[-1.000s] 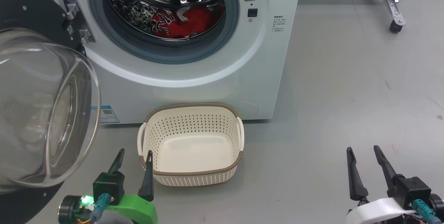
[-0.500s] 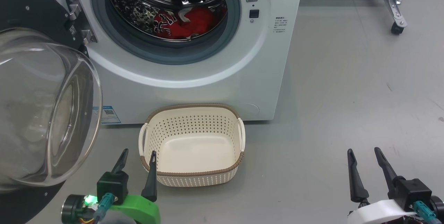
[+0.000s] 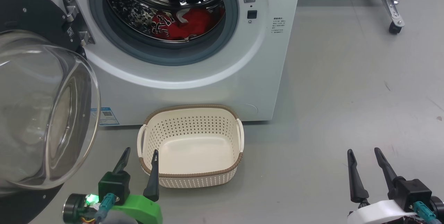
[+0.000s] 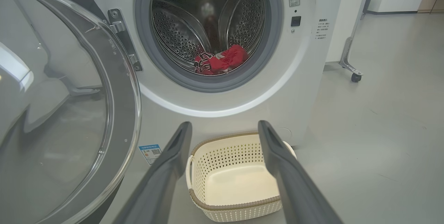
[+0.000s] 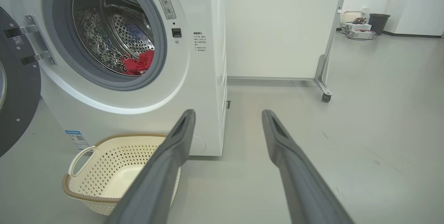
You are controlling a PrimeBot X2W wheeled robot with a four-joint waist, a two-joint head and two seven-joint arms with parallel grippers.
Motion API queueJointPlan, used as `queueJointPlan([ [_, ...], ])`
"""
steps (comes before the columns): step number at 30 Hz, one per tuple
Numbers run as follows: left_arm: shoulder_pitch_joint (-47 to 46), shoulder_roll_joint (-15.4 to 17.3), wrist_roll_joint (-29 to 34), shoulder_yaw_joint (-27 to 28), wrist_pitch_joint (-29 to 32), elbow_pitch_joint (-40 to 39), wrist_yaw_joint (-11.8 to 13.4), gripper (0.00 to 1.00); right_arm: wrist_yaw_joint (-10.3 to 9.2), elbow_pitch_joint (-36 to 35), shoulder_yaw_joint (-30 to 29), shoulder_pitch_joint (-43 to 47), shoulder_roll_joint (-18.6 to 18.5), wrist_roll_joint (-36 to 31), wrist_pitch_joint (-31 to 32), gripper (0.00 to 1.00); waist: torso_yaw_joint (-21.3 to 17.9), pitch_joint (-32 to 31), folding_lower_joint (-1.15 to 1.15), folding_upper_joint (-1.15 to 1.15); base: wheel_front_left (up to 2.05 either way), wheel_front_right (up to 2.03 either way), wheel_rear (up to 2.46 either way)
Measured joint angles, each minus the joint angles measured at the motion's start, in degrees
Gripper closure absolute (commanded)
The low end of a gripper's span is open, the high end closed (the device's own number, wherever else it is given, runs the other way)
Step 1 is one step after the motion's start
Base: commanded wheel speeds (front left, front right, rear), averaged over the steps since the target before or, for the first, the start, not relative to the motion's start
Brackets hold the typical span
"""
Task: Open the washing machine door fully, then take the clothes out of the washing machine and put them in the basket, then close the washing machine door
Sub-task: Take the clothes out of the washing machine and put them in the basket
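The washing machine (image 3: 222, 75) (image 4: 305, 88) (image 5: 204, 88) stands with its door (image 3: 38, 113) (image 4: 69, 106) (image 5: 17, 88) swung wide to the left, glass bowl bulging toward me. Red clothes (image 3: 180, 24) (image 4: 220, 62) (image 5: 137, 65) lie at the bottom of the steel drum. On the floor in front sits the cream basket (image 3: 192, 173) (image 4: 229, 149) (image 5: 114, 161), nothing in it. My left gripper (image 3: 142, 152) (image 4: 224, 126) hovers open at the basket's near left corner. Low at the right, my right gripper (image 3: 363, 151) (image 5: 227, 114) is open and holds nothing.
A white panel on a metal caster leg (image 3: 395, 26) (image 5: 326, 96) stands right of the machine. Grey floor (image 3: 347, 95) spreads to the right. Far back in the right wrist view are a dark bin (image 5: 378, 23) and some boxes.
The left gripper has edged up and right toward the basket's corner. The head view shifts slightly. The right gripper, door and clothes hold still.
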Motion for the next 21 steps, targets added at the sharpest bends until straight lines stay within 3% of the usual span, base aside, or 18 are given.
queueJointPlan([
  [21,0.24,0.02,0.53,-0.60,1.02,-0.20,0.22,0.00,0.00,-0.11,-0.09,0.12,0.14,0.01,0.00,0.00,-0.26,-0.13,0.00,0.00,0.83,-0.94,0.11],
])
